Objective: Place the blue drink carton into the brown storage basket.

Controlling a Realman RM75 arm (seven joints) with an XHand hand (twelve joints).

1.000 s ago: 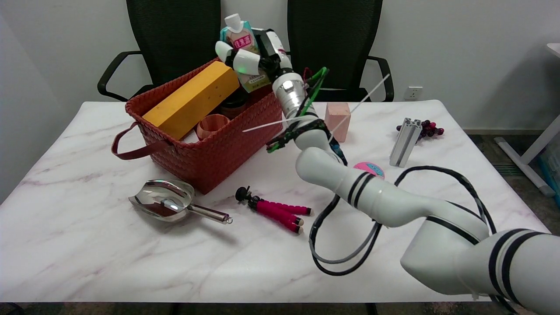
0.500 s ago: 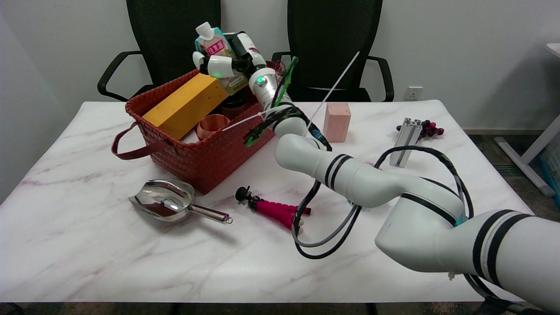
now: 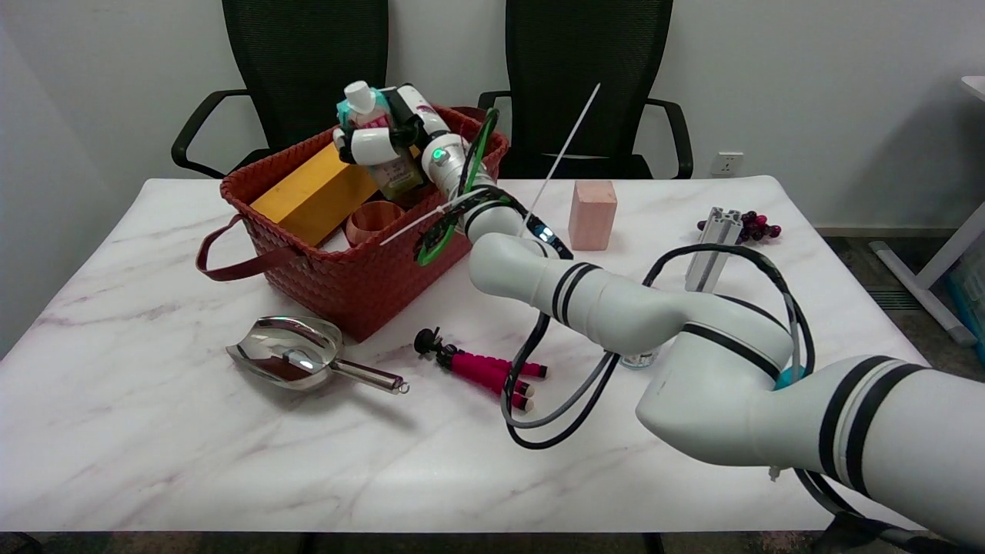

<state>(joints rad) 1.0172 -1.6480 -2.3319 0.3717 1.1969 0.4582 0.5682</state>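
Observation:
My right hand (image 3: pixel 392 138) grips the blue drink carton (image 3: pixel 375 123), a teal pack with a pink label and a white cap, tilted a little to the left. The carton's lower end dips inside the brown storage basket (image 3: pixel 400 258), near its back right part. The basket is a reddish-brown woven one with a strap handle (image 3: pixel 231 265) on its left. The fingers wrap the carton's middle, so much of its label is hidden.
Inside the basket lie a long yellow block (image 3: pixel 312 192) and a copper-coloured cup (image 3: pixel 373 221). On the marble table: a metal scoop (image 3: pixel 296 355), a pink mini tripod (image 3: pixel 485 371), a pink block (image 3: pixel 592 214), an aluminium profile (image 3: pixel 712 231) and dark grapes (image 3: pixel 758 227). Two black chairs stand behind.
My right hand has carried the carton leftward and down, from above the basket's right rim to within the basket's opening. The arm has swung left with it.

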